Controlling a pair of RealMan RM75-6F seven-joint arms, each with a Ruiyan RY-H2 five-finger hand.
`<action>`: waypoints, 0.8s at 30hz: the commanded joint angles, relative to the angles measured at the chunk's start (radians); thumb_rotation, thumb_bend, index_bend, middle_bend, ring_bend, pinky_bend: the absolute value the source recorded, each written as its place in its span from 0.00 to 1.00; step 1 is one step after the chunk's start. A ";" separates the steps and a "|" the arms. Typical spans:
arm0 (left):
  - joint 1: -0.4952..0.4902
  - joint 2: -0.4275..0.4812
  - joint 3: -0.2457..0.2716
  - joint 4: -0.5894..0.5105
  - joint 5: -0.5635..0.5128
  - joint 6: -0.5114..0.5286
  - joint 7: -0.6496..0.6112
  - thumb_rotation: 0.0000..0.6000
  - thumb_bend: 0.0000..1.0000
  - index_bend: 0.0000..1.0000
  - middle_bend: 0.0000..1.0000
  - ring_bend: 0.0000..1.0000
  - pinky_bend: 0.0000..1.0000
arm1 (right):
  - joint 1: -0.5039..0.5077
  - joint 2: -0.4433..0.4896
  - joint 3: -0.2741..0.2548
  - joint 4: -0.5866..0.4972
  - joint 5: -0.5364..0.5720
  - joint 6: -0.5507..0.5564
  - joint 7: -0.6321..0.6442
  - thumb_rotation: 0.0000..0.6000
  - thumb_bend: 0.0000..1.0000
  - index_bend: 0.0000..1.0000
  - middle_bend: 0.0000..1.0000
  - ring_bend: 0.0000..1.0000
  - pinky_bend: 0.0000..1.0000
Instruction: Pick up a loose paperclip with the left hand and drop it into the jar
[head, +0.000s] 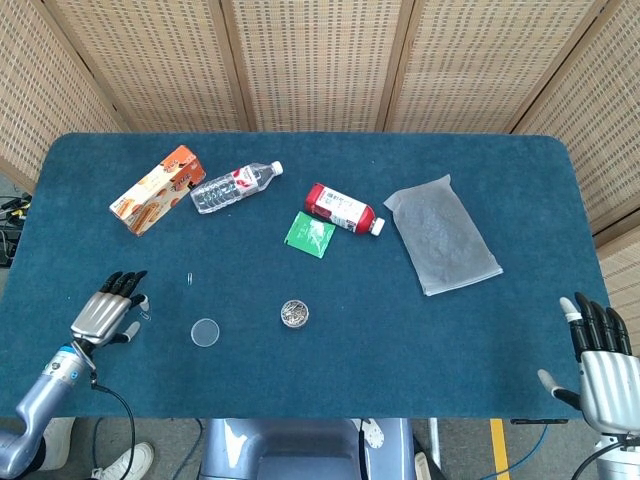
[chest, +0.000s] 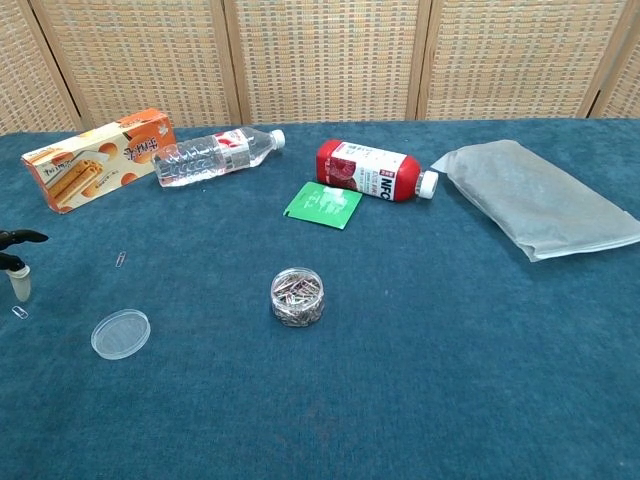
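A small clear jar (head: 294, 313) (chest: 297, 296) holding several paperclips stands uncapped near the table's middle front. Its clear lid (head: 205, 332) (chest: 120, 333) lies flat to the left. One loose paperclip (chest: 19, 312) lies near the left edge, just below my left hand's fingertips (chest: 18, 284). In the head view that clip is just beside my left hand (head: 108, 314), which hovers there with fingers spread and nothing in them. A second loose paperclip (head: 190, 278) (chest: 121, 259) lies further back. My right hand (head: 600, 355) stays off the table's front right corner, fingers apart and empty.
Along the back lie an orange snack box (head: 157, 188), a water bottle (head: 233, 186), a red juice bottle (head: 343, 209), a green sachet (head: 309, 234) and a grey pouch (head: 441, 233). Blue cloth covers the table (head: 400, 330).
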 joint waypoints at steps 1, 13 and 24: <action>-0.002 -0.006 0.003 0.001 -0.004 -0.003 0.006 1.00 0.42 0.42 0.00 0.00 0.00 | 0.000 0.000 -0.001 0.000 0.000 -0.001 0.001 1.00 0.00 0.00 0.00 0.00 0.00; 0.007 -0.017 0.009 0.019 -0.030 -0.006 -0.032 1.00 0.43 0.42 0.00 0.00 0.00 | 0.003 0.001 -0.002 0.001 0.001 -0.006 0.006 1.00 0.00 0.00 0.00 0.00 0.00; 0.002 -0.032 0.019 0.037 -0.031 -0.003 -0.040 1.00 0.43 0.45 0.00 0.00 0.00 | 0.004 0.007 -0.005 0.000 -0.001 -0.011 0.020 1.00 0.00 0.00 0.00 0.00 0.00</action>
